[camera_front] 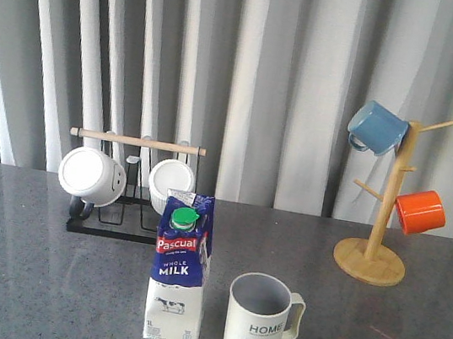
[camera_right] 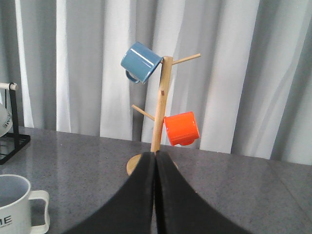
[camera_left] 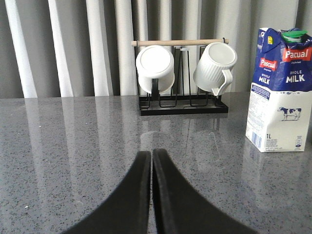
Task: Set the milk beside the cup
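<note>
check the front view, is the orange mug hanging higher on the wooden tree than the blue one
No, the orange mug hangs on a lower peg of the wooden tree, below the blue mug.

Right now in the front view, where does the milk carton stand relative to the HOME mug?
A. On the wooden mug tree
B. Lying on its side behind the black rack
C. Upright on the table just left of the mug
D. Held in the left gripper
C: the milk carton stands upright on the table, just left of the HOME mug, apart from it, and neither gripper holds it.
</note>
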`<state>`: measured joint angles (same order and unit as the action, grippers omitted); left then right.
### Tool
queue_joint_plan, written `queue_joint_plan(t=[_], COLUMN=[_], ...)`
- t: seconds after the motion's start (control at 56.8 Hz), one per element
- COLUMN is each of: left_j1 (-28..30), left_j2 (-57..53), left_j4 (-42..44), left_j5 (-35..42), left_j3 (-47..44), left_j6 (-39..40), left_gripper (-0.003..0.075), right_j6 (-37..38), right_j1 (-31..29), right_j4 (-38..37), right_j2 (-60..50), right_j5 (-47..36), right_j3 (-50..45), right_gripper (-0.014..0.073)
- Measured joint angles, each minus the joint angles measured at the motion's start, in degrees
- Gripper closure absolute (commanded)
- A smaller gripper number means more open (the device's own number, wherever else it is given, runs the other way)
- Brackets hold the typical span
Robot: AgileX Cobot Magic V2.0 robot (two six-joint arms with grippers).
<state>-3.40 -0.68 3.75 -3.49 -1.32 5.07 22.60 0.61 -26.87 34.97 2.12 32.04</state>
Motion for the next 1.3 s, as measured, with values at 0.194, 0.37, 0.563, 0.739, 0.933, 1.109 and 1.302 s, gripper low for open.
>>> queue_joint_plan(t=[0.194,0.37,0.563,0.739,0.933,1.109,1.302], left_j1=[0.00,0.00,0.00,0.00,0.00,0.00,0.00], left_j2=[0.00,0.00,0.00,0.00,0.00,0.00,0.00], left_j4=[0.00,0.00,0.00,0.00,0.00,0.00,0.00], left_j5=[0.00,0.00,0.00,0.00,0.00,0.00,0.00], left_j3=[0.00,0.00,0.00,0.00,0.00,0.00,0.00], left_j6=[0.00,0.00,0.00,0.00,0.00,0.00,0.00], left_gripper=[0.0727,0.0727,0.0727,0.0727,0.0727,0.0727,0.0727], right_j6=[-23.06,-29.47,-26.20,-24.67,-23.81,-23.61,-23.59], right_j1=[0.00,0.00,0.00,0.00,0.00,0.00,0.00], right_j4=[24.50,30.97,29.98,29.98,29.98,29.98,29.98], right_j2=[-4.77,-16.41,-28.37,-34.94,-35.66,-35.66,-35.66], right_j5=[-0.35,-2.12,-2.12,-1.75,-0.77,-0.58,-0.56], right_j3=[-6.18,-17.52,-29.37,-33.64,-33.64,-33.64,-33.64], right_gripper=[0.0601,0.0601,0.0601,0.0601,0.0601,0.0601,0.0601])
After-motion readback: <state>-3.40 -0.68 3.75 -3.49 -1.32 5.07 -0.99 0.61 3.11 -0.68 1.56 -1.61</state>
